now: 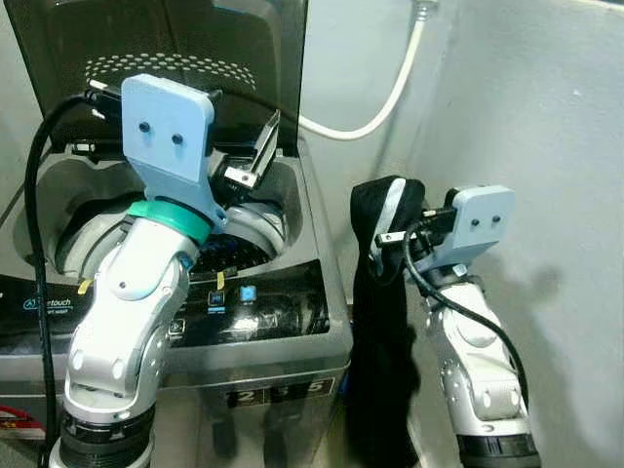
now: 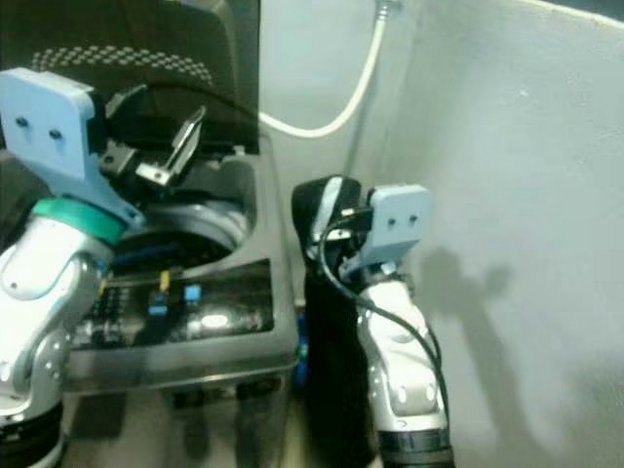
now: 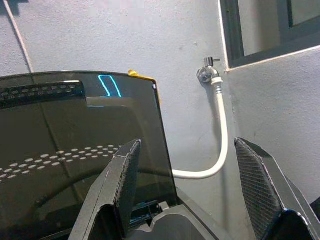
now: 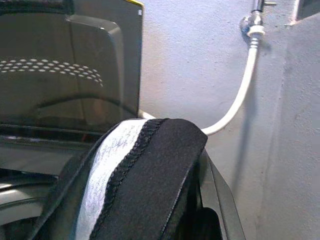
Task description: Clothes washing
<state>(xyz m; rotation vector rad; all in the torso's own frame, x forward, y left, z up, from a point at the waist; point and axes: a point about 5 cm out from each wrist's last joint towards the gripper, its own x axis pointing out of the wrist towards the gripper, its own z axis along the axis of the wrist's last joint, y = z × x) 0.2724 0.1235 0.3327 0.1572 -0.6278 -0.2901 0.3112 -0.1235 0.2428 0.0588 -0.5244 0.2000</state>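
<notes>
Now one black garment (image 1: 378, 322) hangs from right hand (image 1: 388, 232).

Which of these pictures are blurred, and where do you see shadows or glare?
The right eye view is soft and blurred, with the right arm's shadow on the wall; the left eye view is sharper, with glare on the washer's control panel; both wrist views are sharp, the raised lid showing reflections.

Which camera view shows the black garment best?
The left eye view: the garment hangs full length from the right gripper, beside the washer. The right eye view shows the same. The right wrist view shows just its folded top, close up.
</notes>
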